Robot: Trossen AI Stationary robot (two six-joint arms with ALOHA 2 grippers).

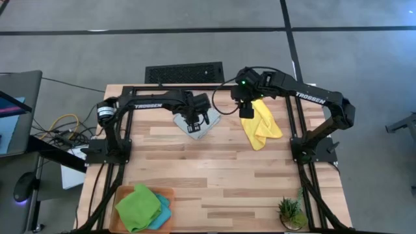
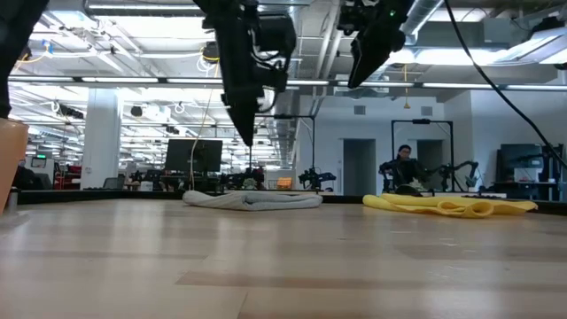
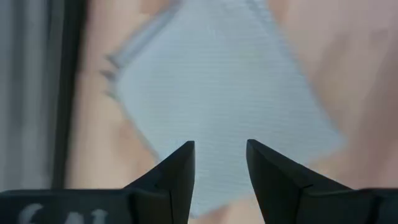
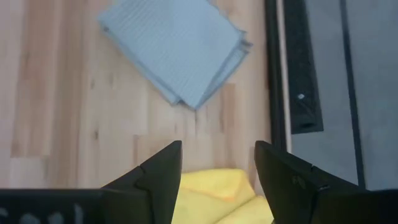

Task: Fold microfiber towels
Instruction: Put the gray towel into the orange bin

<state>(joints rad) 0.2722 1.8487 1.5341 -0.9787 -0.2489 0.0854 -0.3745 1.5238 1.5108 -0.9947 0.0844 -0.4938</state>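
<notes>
A: What are the two end effectors doing?

B: The left end effector (image 3: 221, 163) hangs over the folded light grey towel (image 1: 199, 123), fingers spread and empty. The right end effector (image 4: 217, 165) hovers over the far left edge of the yellow towel (image 1: 261, 125), fingers also spread, holding nothing.

A: Where do the towels lie?

B: The grey one lies flat at the far middle of the tabletop (image 1: 221, 175). The yellow one lies crumpled just to its right, apart from it. The bright green towel (image 1: 138, 205) sits on the teal blue towel (image 1: 162, 212) in the orange tray (image 1: 170, 193) at the near left corner. A small potted plant (image 1: 290, 212) stands near right.
</notes>
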